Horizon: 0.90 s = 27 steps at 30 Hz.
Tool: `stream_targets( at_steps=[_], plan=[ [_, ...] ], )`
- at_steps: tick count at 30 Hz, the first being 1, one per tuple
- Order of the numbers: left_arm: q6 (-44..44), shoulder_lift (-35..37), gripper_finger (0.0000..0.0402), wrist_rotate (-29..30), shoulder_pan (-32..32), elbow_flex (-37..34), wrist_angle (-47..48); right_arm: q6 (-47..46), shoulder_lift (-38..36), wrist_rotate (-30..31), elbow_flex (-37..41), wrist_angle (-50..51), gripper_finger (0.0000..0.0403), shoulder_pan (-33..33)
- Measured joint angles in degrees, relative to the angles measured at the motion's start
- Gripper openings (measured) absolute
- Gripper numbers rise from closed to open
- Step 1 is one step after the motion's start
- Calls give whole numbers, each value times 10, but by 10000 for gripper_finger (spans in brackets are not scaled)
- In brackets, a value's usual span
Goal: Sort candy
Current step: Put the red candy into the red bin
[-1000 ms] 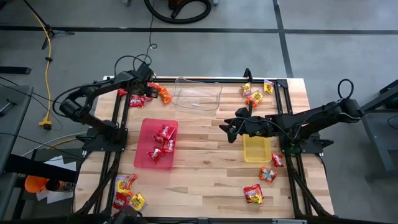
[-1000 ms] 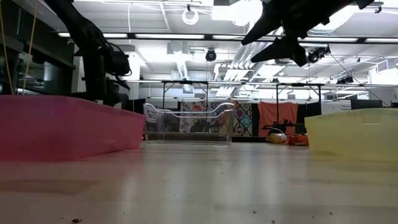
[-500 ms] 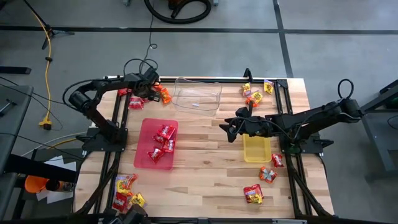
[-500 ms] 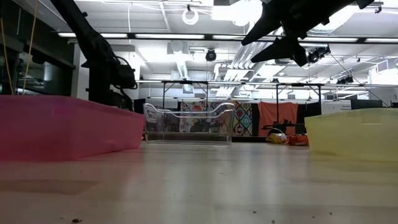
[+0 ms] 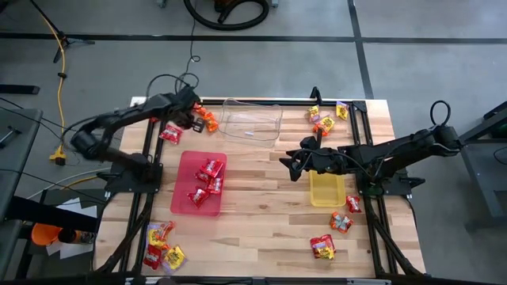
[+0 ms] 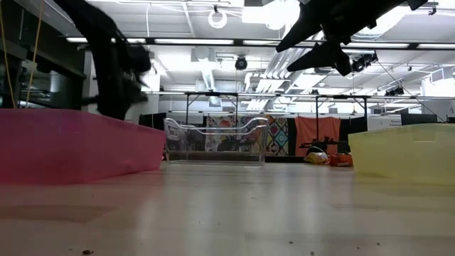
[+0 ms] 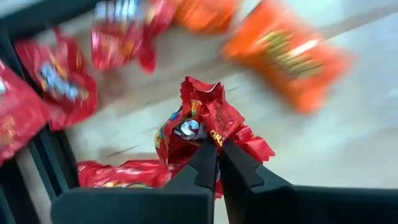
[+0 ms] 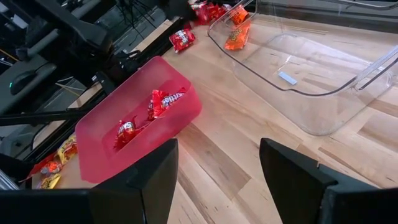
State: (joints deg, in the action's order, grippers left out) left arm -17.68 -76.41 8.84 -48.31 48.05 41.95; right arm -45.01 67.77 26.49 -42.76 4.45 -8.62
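My left gripper [image 7: 217, 163] is at the table's far left corner [image 5: 188, 115], shut on a red candy packet [image 7: 198, 122] that it holds above the wood. Below it lie more red candy [image 7: 57, 79] and orange candy [image 7: 287, 53]. My right gripper [image 5: 287, 163] hangs open in mid-table between the red tray [image 5: 190, 207] and the yellow tray [image 5: 326, 193], nothing between its fingers [image 8: 149, 180]. Red candy [image 5: 209, 176] lies in the red tray. My left gripper pinches the red packet's crumpled lower part [image 7: 205, 139] between its two fingertips. The fingers come from above, slanting steeply down. The packet stands up past the fingertips, clear of the table.
A clear tray [image 5: 252, 133] stands at the far middle, an orange candy [image 8: 236, 36] seen through its wall. More candy lies at the far right [image 5: 325, 120], near right [image 5: 333, 234] and near left [image 5: 162, 241]. Black frame rails [image 5: 150, 158] run along both sides.
My left gripper has shut on a red packet from the far-left pile and risen with it, so the packet now hangs clear of the table. The right arm has kept still.
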Motion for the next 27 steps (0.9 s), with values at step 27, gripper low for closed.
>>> stream_targets(
  at_steps=[27],
  plan=[
    [-205,240,0,33,705,0,28,15,0,-34,0,-8,222,0]
  ],
)
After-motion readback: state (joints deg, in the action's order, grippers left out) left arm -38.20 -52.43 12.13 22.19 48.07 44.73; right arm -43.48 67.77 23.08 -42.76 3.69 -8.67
